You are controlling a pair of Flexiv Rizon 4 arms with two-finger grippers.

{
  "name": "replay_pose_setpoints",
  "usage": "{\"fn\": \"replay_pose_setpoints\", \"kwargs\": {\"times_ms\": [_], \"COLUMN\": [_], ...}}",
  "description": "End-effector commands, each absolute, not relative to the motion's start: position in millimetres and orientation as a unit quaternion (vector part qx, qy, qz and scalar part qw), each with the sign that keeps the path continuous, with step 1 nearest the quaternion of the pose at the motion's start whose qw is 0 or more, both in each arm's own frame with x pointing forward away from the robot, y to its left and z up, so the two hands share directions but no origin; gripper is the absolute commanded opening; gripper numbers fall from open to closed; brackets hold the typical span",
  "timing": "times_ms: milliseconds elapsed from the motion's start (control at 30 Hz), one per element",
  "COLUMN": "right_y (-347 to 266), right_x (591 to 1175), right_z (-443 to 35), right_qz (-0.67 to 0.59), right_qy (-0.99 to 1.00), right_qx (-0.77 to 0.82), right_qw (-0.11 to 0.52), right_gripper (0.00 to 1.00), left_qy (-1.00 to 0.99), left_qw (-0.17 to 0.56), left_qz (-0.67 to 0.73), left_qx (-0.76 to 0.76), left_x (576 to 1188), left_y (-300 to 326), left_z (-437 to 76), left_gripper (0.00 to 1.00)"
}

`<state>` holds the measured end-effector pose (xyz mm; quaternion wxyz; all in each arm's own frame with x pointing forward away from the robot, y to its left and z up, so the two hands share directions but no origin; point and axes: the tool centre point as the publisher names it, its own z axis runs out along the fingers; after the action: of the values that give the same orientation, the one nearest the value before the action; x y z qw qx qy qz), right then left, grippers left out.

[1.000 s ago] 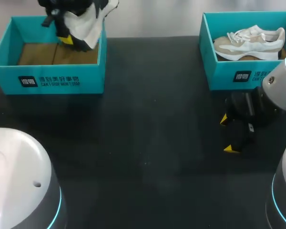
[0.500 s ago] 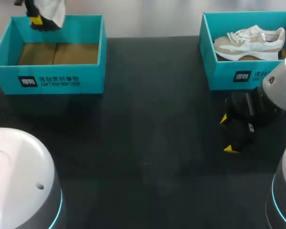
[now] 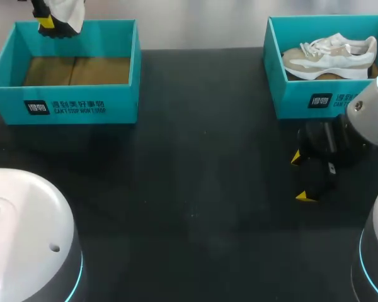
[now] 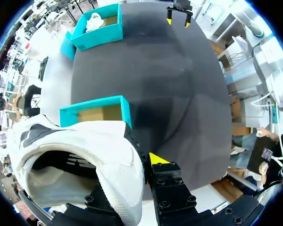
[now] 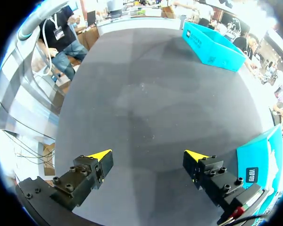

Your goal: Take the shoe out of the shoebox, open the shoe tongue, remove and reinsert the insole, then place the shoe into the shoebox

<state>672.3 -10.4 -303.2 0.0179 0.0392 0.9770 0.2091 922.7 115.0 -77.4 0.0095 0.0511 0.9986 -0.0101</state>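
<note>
Left gripper (image 3: 48,24): clamped on the white shoe (image 4: 85,146) at its collar; one yellow tip shows beside the shoe, the other is hidden by it
White shoe: lifted in the air by the far-left corner of the left shoebox (image 3: 82,107)
Right gripper (image 5: 148,157): fingers spread wide, holding nothing, low over the black table (image 3: 195,189), just near of the right shoebox (image 3: 302,94)
Right shoebox: far right, a second shoe (image 3: 331,55), beige and white, lying inside
</note>
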Motion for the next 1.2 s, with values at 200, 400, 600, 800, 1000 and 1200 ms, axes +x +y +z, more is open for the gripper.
{"fn": "replay_pose_setpoints", "kwargs": {"times_ms": [200, 400, 600, 800, 1000, 1200], "right_y": [-10, -10, -10, -10, -10, -10], "right_x": [671, 671, 671, 671, 671, 671], "right_z": [-304, -304, -304, -304, -304, -304], "right_qz": [0.208, 0.208, 0.208, 0.208, 0.208, 0.208], "right_qy": [0.977, 0.977, 0.977, 0.977, 0.977, 0.977], "right_qx": [0.04, 0.04, 0.04, 0.04, 0.04, 0.04], "right_qw": [0.019, 0.019, 0.019, 0.019, 0.019, 0.019], "right_gripper": [1.0, 1.0, 1.0, 1.0, 1.0, 1.0], "left_qy": [0.999, 1.0, 0.999, 0.999, 0.99, 0.953], "left_qw": [0.028, 0.026, 0.034, 0.029, 0.031, 0.055], "left_qz": [0.01, 0.0, 0.001, -0.015, -0.011, 0.014], "left_qx": [0.022, -0.006, -0.011, 0.021, 0.14, 0.296], "left_x": [986, 1026, 1050, 1064, 1060, 1052], "left_y": [179, 229, 265, 291, 303, 320], "left_z": [-92, -97, -96, -95, -95, -93], "left_gripper": [0.0, 0.0, 0.0, 0.0, 0.0, 0.0]}}
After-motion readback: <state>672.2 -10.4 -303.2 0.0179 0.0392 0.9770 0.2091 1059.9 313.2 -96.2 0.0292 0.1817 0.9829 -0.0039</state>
